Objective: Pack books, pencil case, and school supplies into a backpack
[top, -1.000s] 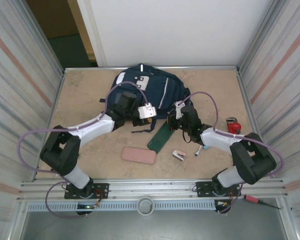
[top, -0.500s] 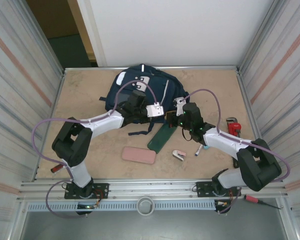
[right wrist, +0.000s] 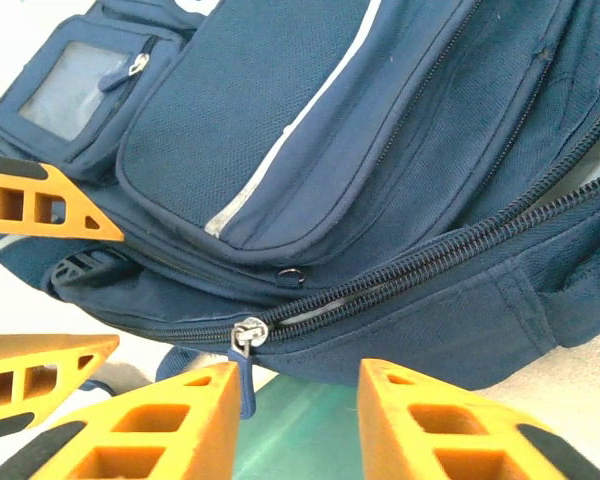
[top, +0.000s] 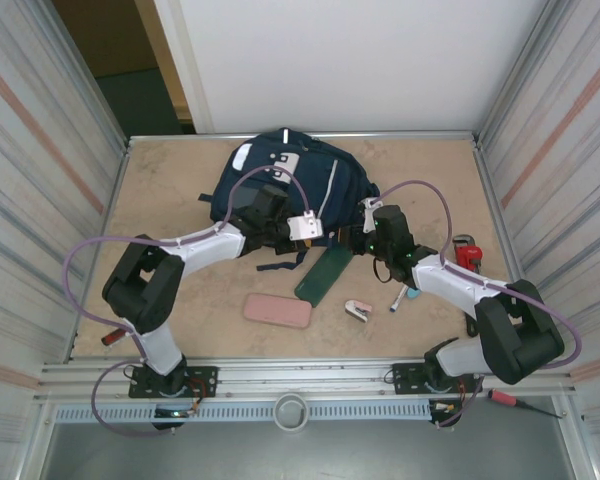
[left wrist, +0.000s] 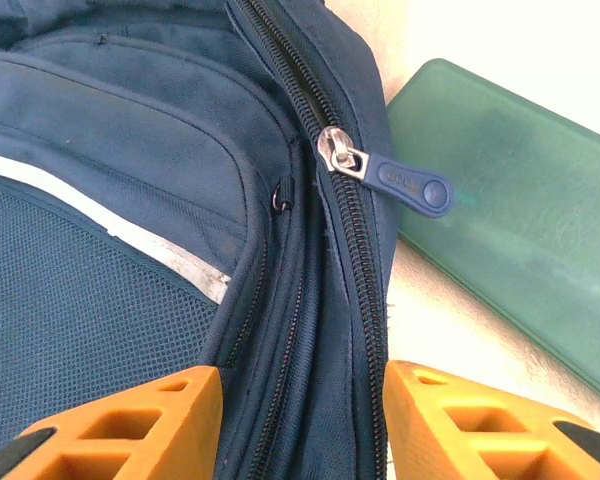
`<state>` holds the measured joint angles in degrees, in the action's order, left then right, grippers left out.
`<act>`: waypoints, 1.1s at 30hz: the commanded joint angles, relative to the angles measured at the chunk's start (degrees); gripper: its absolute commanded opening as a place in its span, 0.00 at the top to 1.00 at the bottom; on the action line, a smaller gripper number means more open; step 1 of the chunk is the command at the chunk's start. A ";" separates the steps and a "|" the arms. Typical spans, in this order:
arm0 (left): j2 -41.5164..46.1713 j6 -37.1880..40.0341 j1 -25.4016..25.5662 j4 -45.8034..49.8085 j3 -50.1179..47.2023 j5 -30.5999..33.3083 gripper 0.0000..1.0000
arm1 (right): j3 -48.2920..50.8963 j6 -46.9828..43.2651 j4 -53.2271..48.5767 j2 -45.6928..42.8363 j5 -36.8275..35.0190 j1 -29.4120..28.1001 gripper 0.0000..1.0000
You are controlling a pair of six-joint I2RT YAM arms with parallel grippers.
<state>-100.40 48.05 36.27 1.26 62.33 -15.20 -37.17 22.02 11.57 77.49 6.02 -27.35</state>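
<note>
The navy backpack (top: 280, 180) lies at the back of the table. My left gripper (top: 321, 237) is at its near right edge, and my right gripper (top: 357, 236) faces it from the right. In the left wrist view the left gripper (left wrist: 302, 420) is open, its orange fingers (left wrist: 130, 425) straddling the zipper seam, with the zipper pull (left wrist: 405, 183) ahead. In the right wrist view the right gripper (right wrist: 300, 420) is open, and the zipper pull (right wrist: 243, 352) hangs beside its left finger, untouched. The pink pencil case (top: 277, 311), marker (top: 397, 298), teal item (top: 412, 293) and pink-and-white item (top: 358, 311) lie on the table. The books are out of view.
A dark green flat box (top: 325, 272) lies just in front of the backpack, under both grippers. A red tool (top: 467, 252) sits at the right wall. Metal walls close in both sides.
The left arm has stretched right along the backpack's near edge. The right gripper has drawn back slightly to the right, and its fingers now stand apart beside the zipper pull.
</note>
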 commanded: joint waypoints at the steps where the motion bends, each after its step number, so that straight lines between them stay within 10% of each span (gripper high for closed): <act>1: -1.73 0.77 -0.15 0.04 -0.69 1.09 0.55 | 0.38 0.24 -1.18 -1.82 -0.68 0.06 0.62; 22: -1.23 0.52 -2.61 -0.21 -4.30 0.05 0.56 | -0.20 -0.45 -2.61 -1.18 -1.16 0.46 0.58; 33: -0.51 -0.85 -2.78 0.79 -2.75 -2.54 0.91 | -1.03 -6.62 -5.87 -2.07 -8.35 -3.05 0.54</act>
<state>-102.65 47.66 34.06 1.02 58.59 -15.25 -37.17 19.53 8.47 77.08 2.22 -28.40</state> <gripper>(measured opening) 0.106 0.460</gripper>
